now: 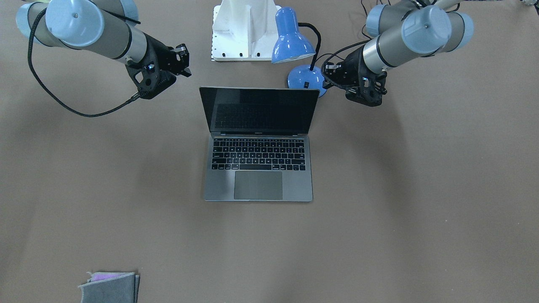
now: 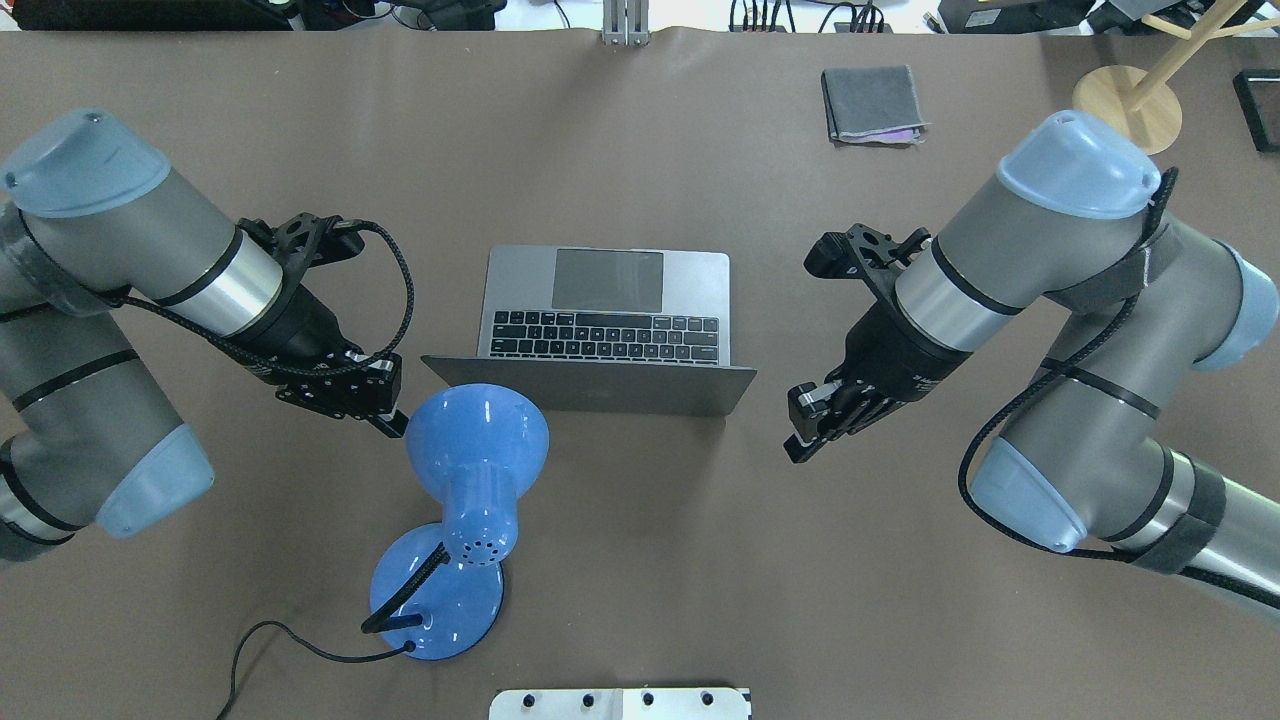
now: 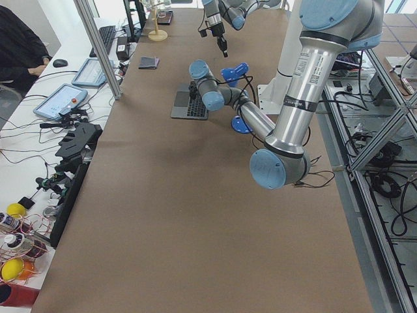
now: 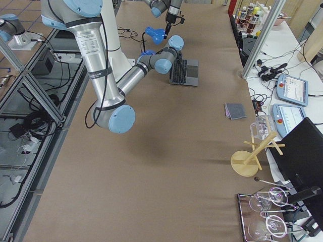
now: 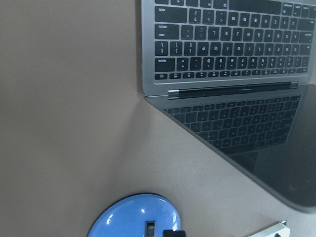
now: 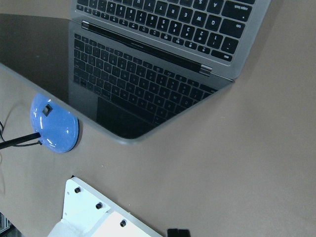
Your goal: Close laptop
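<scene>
1. The laptop (image 1: 258, 168) is sitting open near the middle of the bench (image 1: 421, 189), with its long axis running side to side across the robot's front.
2. Its keyboard and trackpad are pointing away from the robot, toward the far edge. The lid is standing up at the robot's side of the base and leaning back a little, with the dark screen facing away from the robot.
3. The left gripper (image 2: 393, 425) is hovering off the lid's left end, clear of it. Only one dark tip is showing at the bottom of its wrist view, so the jaws are appearing drawn together on nothing.
4. The right gripper (image 2: 800, 435) is hanging off the lid's right end, also apart from it. Its jaws are looking likewise pressed together and are holding nothing.
5. A blue desk lamp (image 2: 475, 440) is standing behind the lid on the robot's side, just beside the left gripper.
6. A folded grey cloth (image 2: 872, 103) is lying well apart, near the far edge.
</scene>
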Action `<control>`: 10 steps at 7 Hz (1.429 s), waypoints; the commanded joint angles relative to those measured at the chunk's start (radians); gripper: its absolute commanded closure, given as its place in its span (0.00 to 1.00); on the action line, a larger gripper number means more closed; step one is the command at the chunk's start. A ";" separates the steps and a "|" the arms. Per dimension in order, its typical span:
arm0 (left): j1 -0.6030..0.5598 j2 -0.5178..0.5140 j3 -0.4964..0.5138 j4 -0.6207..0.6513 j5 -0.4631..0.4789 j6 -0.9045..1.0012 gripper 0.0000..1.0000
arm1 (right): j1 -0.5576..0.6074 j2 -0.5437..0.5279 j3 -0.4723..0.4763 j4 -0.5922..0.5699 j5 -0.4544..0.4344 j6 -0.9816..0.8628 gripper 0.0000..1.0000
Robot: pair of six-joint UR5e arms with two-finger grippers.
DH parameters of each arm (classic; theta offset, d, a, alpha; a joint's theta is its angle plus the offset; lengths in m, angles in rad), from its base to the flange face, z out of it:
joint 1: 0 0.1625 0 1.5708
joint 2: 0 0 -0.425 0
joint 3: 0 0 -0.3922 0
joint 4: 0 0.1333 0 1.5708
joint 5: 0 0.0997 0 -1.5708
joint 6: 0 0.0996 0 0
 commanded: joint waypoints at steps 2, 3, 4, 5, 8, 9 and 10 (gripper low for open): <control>0.040 -0.057 0.009 0.001 0.003 -0.106 1.00 | -0.025 0.036 -0.007 0.000 -0.047 0.034 1.00; 0.061 -0.072 0.017 0.003 0.011 -0.114 1.00 | -0.025 0.055 -0.016 -0.003 -0.077 0.034 1.00; 0.069 -0.076 0.018 0.003 0.011 -0.116 1.00 | -0.027 0.072 -0.030 -0.005 -0.088 0.034 1.00; 0.069 -0.088 0.034 0.003 0.011 -0.117 1.00 | -0.027 0.113 -0.068 -0.003 -0.099 0.039 1.00; 0.067 -0.134 0.057 0.003 0.012 -0.117 1.00 | -0.021 0.125 -0.085 -0.003 -0.129 0.042 1.00; 0.066 -0.137 0.058 0.000 0.024 -0.116 1.00 | -0.008 0.127 -0.085 -0.003 -0.134 0.042 1.00; 0.063 -0.151 0.076 -0.002 0.062 -0.113 1.00 | 0.012 0.132 -0.085 -0.005 -0.134 0.045 1.00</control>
